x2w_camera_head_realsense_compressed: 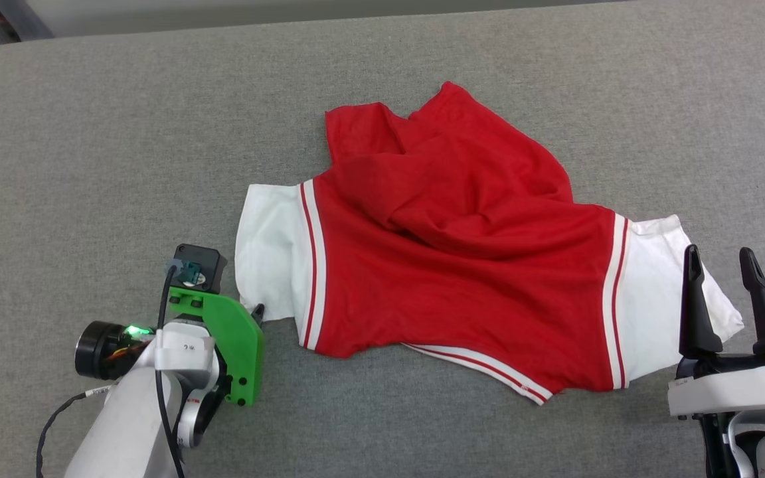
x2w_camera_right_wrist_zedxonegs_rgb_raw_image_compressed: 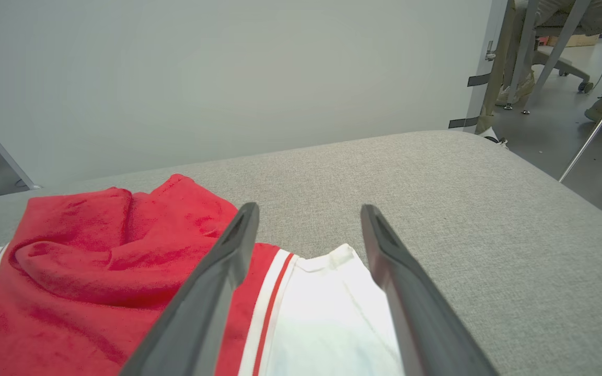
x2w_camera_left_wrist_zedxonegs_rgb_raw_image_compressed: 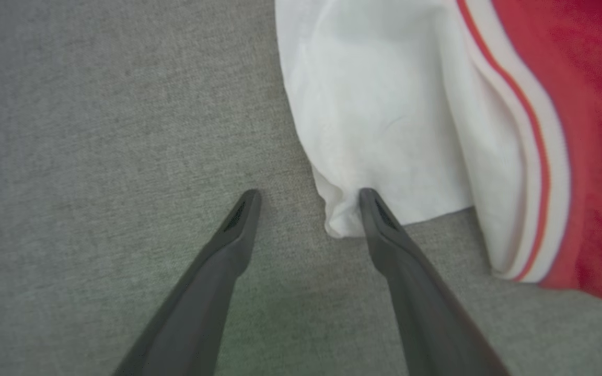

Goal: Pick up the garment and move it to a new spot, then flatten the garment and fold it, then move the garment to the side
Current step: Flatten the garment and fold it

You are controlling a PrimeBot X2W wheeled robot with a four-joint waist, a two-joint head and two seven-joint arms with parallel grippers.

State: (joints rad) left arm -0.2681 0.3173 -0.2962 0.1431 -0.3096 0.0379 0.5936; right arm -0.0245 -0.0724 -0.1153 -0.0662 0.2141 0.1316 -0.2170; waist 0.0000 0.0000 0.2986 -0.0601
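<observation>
I have the garment (x2w_camera_head_realsense_compressed: 462,265) lying crosswise on the padded table (x2w_camera_head_realsense_compressed: 90,133), between my two grippers. At the left gripper (x2w_camera_left_wrist_zedxonegs_rgb_raw_image_compressed: 309,196), the corner of the left sleeve (x2w_camera_left_wrist_zedxonegs_rgb_raw_image_compressed: 374,115) sits just at the tip of the finger on the wrist view's right. That sleeve runs ahead and to the right of those jaws, and the other finger is over bare table. At the right gripper (x2w_camera_right_wrist_zedxonegs_rgb_raw_image_compressed: 309,209), the right sleeve (x2w_camera_right_wrist_zedxonegs_rgb_raw_image_compressed: 327,313) lies below and between the jaws. The garment's body is to their left, bunched ahead-left. Bare table lies ahead and right, with a wall (x2w_camera_right_wrist_zedxonegs_rgb_raw_image_compressed: 228,78) beyond its far edge.
</observation>
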